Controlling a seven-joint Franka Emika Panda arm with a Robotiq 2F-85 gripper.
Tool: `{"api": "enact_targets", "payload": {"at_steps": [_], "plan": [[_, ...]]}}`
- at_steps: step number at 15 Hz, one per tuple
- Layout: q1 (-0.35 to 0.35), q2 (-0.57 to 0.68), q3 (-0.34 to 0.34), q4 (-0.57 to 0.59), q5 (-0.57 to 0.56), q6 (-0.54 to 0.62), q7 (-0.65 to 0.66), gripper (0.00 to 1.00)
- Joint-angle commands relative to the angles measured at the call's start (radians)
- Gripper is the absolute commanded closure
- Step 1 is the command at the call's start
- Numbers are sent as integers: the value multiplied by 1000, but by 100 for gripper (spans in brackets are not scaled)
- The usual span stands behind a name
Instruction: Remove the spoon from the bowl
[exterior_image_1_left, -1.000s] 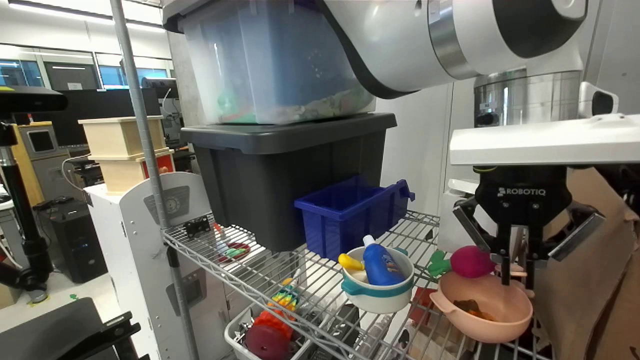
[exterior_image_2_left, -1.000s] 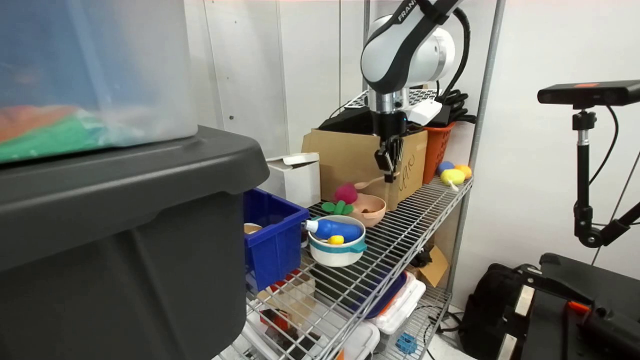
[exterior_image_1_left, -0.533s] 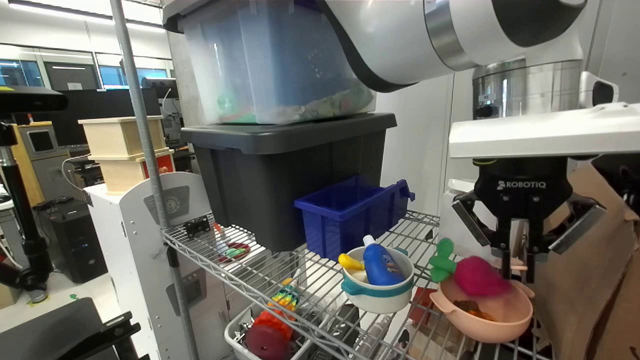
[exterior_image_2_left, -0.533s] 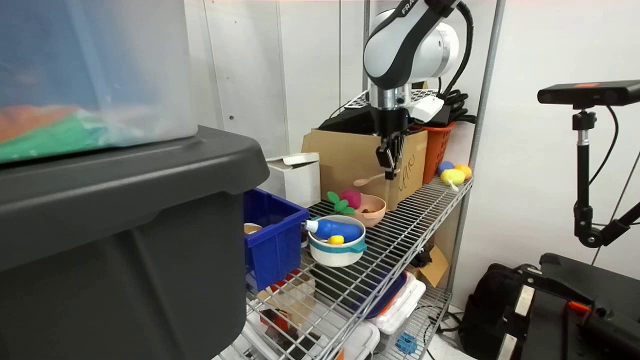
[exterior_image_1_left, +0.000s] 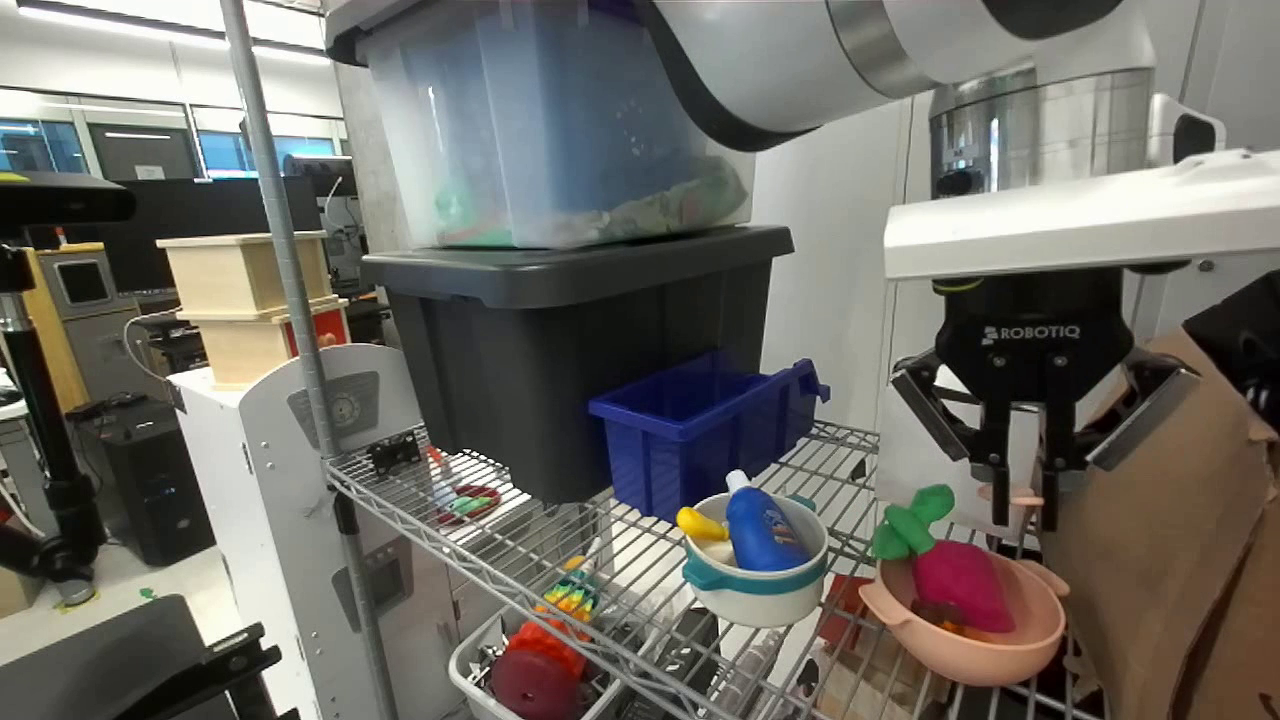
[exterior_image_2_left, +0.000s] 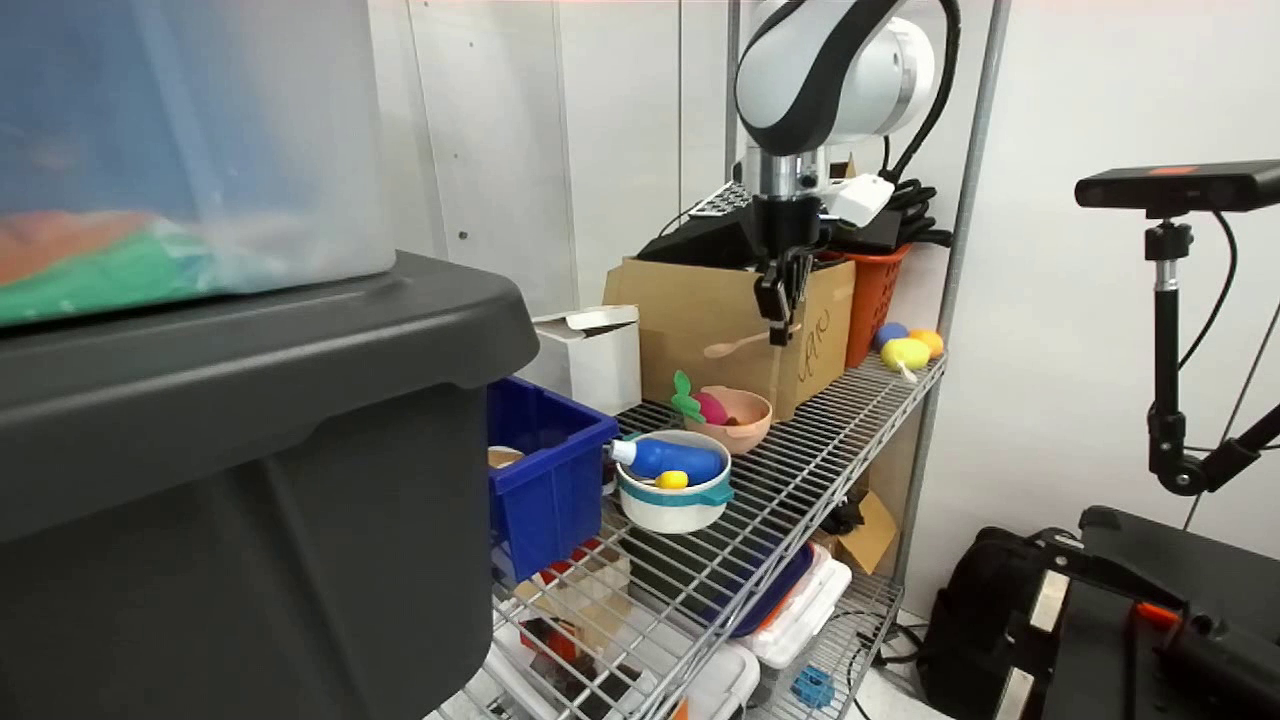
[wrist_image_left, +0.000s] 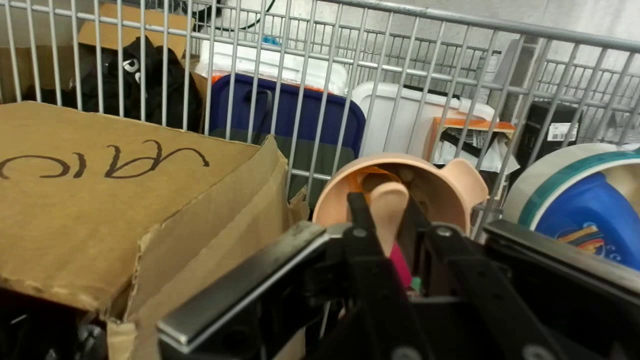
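Observation:
The tan-peach bowl (exterior_image_1_left: 985, 655) stands on the wire shelf; it also shows in an exterior view (exterior_image_2_left: 745, 437) and in the wrist view (wrist_image_left: 332, 195). The peach spoon (exterior_image_2_left: 732, 348) is held between the fingers of my gripper (exterior_image_2_left: 779, 335), roughly level, above the bowl and apart from it. My gripper (exterior_image_1_left: 1023, 515) is shut on its handle; part of the spoon is hidden by the fingers. In the wrist view the spoon's rounded end (wrist_image_left: 388, 200) shows between the fingertips. A magenta toy with green leaves (exterior_image_1_left: 962, 583) lies in the bowl, leaves over the rim, beside brown-orange pieces.
The white and teal bowl (exterior_image_1_left: 765, 605) with a blue bottle (exterior_image_1_left: 765, 532) stands beside the peach bowl. A blue bin (exterior_image_1_left: 655, 455) and dark tote (exterior_image_1_left: 560, 350) are farther along. A cardboard box (exterior_image_2_left: 690, 310) and white box (exterior_image_2_left: 605, 365) stand behind the bowl.
My gripper has risen with the spoon, away from the bowl. The magenta toy has tipped from the rim down into the bowl, its leaves swinging up.

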Motion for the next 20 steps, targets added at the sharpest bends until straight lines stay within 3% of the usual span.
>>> {"api": "enact_targets", "payload": {"at_steps": [1, 11, 20], "plan": [[-19, -89, 36, -103, 1, 44, -40, 95], [8, -237, 86, -258, 12, 109, -63, 95], [67, -285, 164, -313, 51, 111, -84, 95]]}}
